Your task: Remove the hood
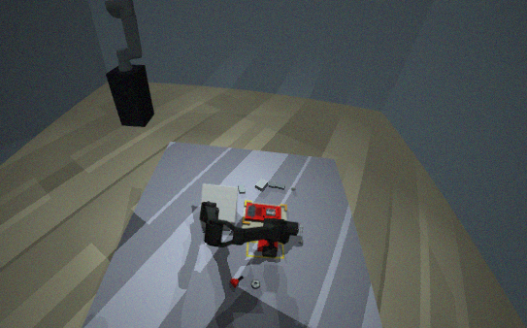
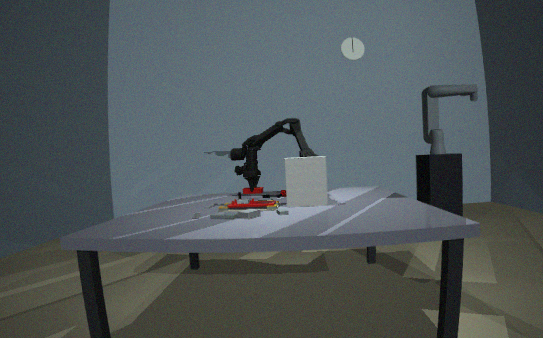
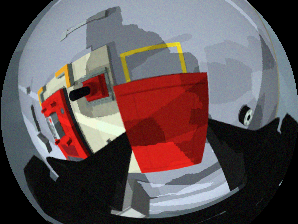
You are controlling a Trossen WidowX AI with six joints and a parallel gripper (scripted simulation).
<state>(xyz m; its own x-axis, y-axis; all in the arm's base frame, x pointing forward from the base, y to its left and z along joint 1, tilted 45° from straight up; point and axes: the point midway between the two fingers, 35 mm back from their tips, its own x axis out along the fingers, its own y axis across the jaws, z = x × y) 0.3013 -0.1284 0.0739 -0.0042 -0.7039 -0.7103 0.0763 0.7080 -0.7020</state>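
Note:
The red hood (image 1: 262,243) (image 2: 257,190) (image 3: 162,107) is between the fingers of my gripper (image 2: 252,188) (image 3: 168,128), which is shut on it. The hood hangs low over the yellow outline of the marked area (image 1: 255,256) (image 3: 150,49) and hides part of it in the wrist view. Whether it touches the table I cannot tell. The red toy car body (image 1: 263,212) (image 2: 251,205) (image 3: 65,125) lies beside the area, in a cream fixture (image 3: 97,127) with yellow-orange corners. The arm hides part of the fixture in the top view.
A tall white box (image 1: 219,192) (image 2: 305,181) stands beside the fixture. A red part with a black stub (image 3: 80,93) sits on the fixture. Small grey pieces (image 1: 261,184) lie behind it. A red-and-black piece (image 1: 235,281) and a nut (image 1: 255,283) (image 3: 246,116) lie nearer the top camera.

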